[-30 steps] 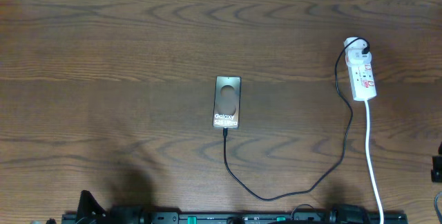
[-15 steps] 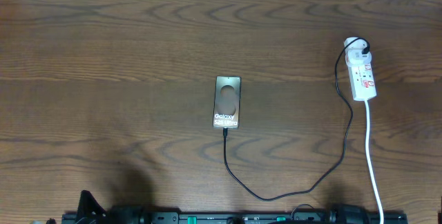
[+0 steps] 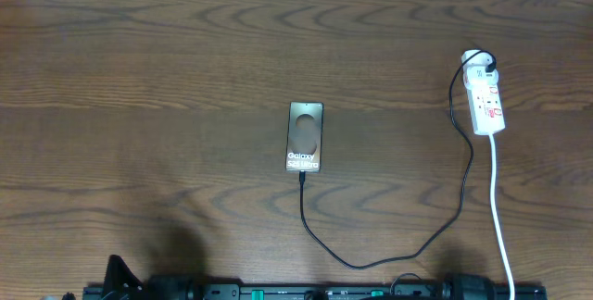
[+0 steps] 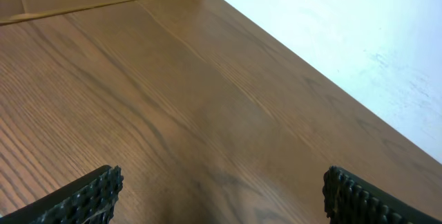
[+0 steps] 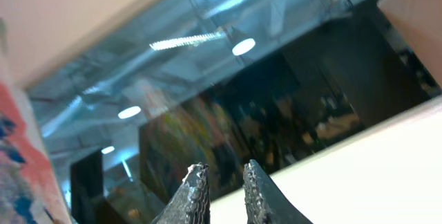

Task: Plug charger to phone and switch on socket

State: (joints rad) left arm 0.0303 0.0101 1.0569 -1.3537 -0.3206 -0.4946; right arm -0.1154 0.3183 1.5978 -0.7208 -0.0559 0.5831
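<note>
Right gripper [image 5: 224,168] is gone from overhead's right edge vs 1 s ago, fingers sitting narrow, empty. Left gripper [image 4: 221,186] is gaping wide. Charger [image 3: 389,261] is sitting plugged into phone [image 3: 306,137] & socket [image 3: 486,101].

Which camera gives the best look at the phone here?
Overhead: the phone lies whole in frame, the charger at its near edge. Left wrist shows only the table; right wrist points up at ceiling lights.
</note>
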